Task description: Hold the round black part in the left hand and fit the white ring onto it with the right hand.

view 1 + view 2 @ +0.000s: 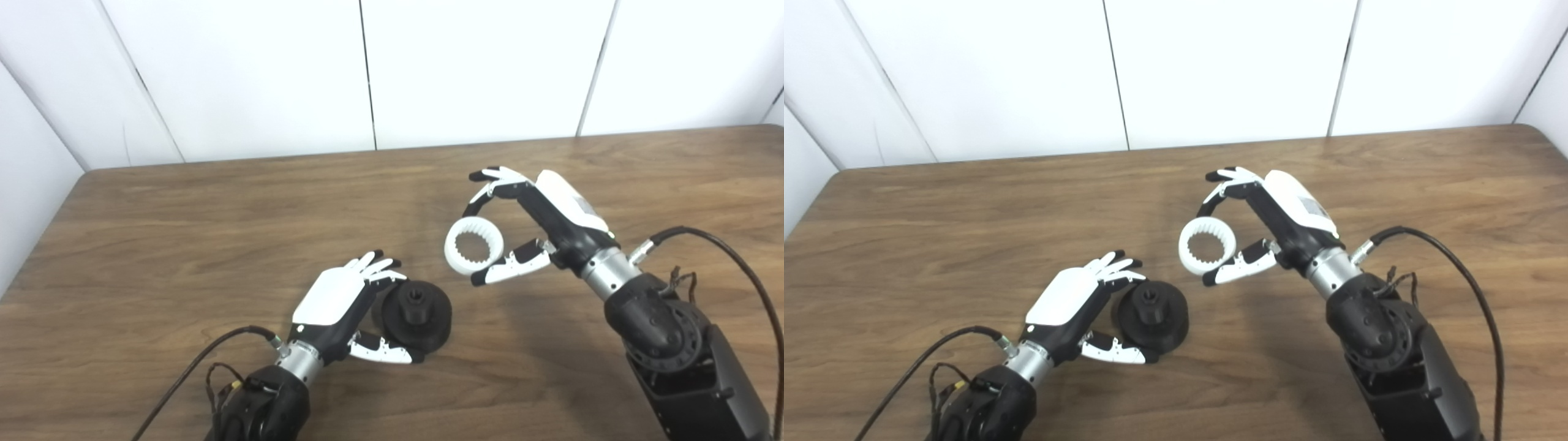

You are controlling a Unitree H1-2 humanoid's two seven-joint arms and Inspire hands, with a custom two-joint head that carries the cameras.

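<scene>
Left hand [343, 306]: curled round the black part [416, 315], fingers [376, 266] over its far edge, thumb [383, 352] against its near edge; clamped on it.
Black part: round, with a raised hub and a hole in the middle facing up; it sits low at the table [184, 245], just right of the left palm. Whether it rests on the wood or is lifted a little, I cannot tell.
Right hand [539, 217]: raised above the table, palm turned toward the left hand, closed on the ring [473, 246].
Ring: white, toothed on the inside, pinched between the right hand's fingers [490, 184] at its far side and the thumb [508, 266] at its near side. It stands tilted, its opening facing the cameras.
Ring to black part: apart, not touching; the ring hangs ahead and to the right of the left hand, the black part lies nearer and lower, left of the right thumb.
Cables: one black cable [735, 257] loops out behind the right wrist, another [196, 361] trails from the left wrist.
Table: brown wood, with white wall panels [471, 67] beyond both hands.
</scene>
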